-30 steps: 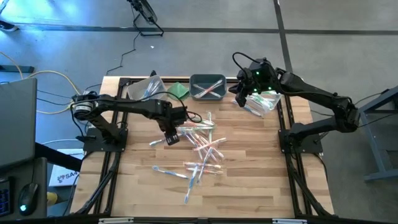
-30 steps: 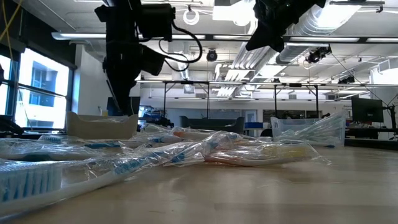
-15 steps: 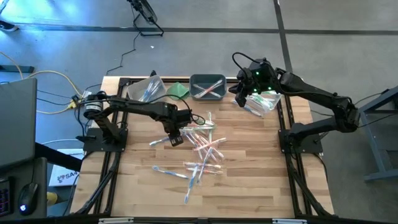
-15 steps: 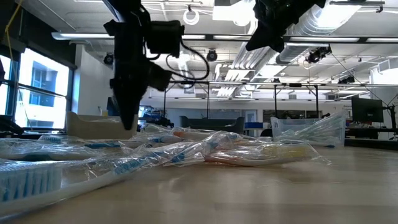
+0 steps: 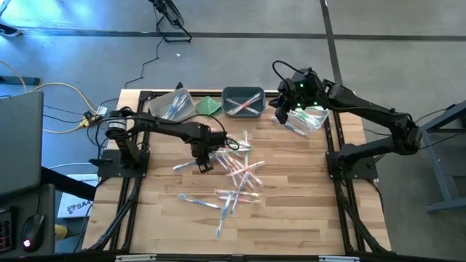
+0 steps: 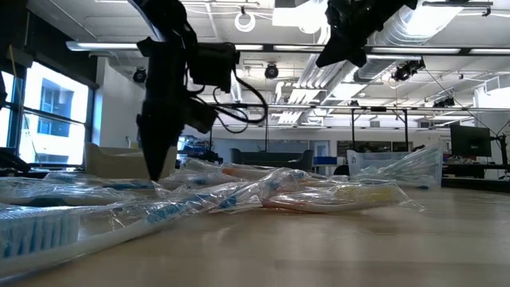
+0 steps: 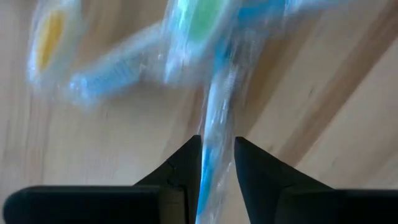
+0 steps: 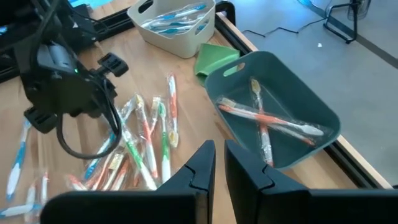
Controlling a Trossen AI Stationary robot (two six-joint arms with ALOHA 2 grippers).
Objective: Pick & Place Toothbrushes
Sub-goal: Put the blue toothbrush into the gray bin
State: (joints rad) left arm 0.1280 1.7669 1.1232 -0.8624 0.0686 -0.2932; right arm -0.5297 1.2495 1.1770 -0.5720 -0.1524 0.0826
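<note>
Wooden table (image 5: 291, 211) fills the centre of the high view, and the toothbrushes (image 5: 237, 178) lie in a loose pile mid-frame, with their long axes running in mixed directions. Upper middle, the grey bin (image 5: 244, 102) holds orange ones, crossed. The white bin (image 5: 171, 105) to its left holds blue ones. Left gripper (image 5: 204, 161) is down at the pile's left edge, fingers part-way apart astride a blue toothbrush (image 7: 214, 130), its shaft running straight out between them. Right gripper (image 5: 282, 116) hangs upper right, beside the grey bin, fingers together, holding nothing.
</note>
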